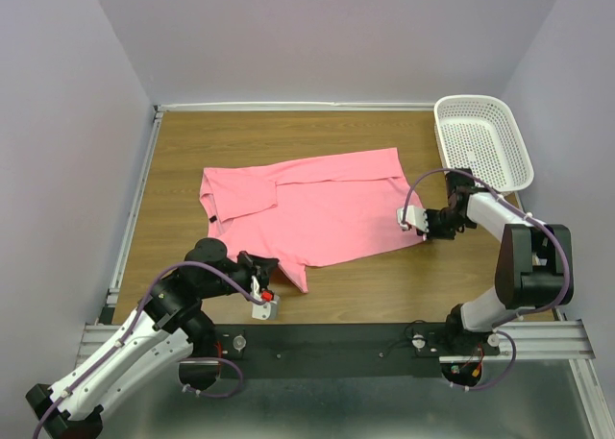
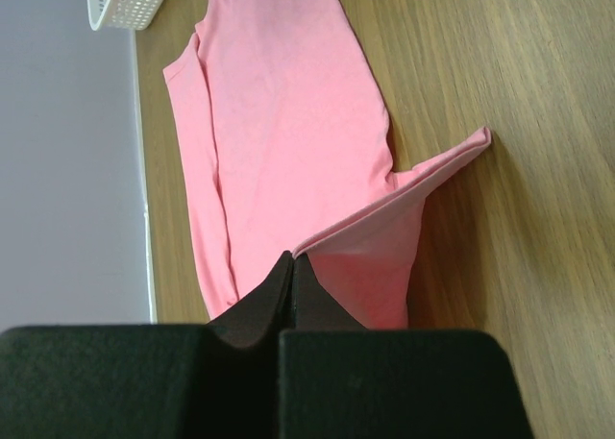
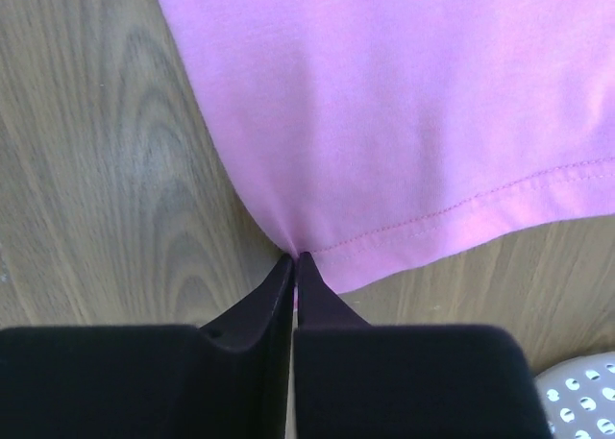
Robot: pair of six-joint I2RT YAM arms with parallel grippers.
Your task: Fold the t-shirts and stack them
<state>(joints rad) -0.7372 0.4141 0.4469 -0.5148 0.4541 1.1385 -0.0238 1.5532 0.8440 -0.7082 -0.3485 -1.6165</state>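
One salmon-pink t-shirt [image 1: 317, 208] lies spread across the middle of the wooden table, partly folded along its far edge. My left gripper [image 1: 267, 266] is shut on the shirt's near-left part and lifts a flap of cloth off the table; in the left wrist view the gripper [image 2: 292, 256] pinches that raised flap [image 2: 384, 208]. My right gripper [image 1: 423, 226] is shut on the shirt's near-right hem corner; in the right wrist view the gripper [image 3: 295, 256] pinches the stitched hem [image 3: 432, 208]. The neck label is visible.
A white plastic mesh basket [image 1: 480, 141] stands at the table's far right, just beyond my right arm; it shows in the left wrist view [image 2: 130, 2]. A metal rail [image 1: 135, 208] runs along the table's left edge. Lilac walls close in the back and sides.
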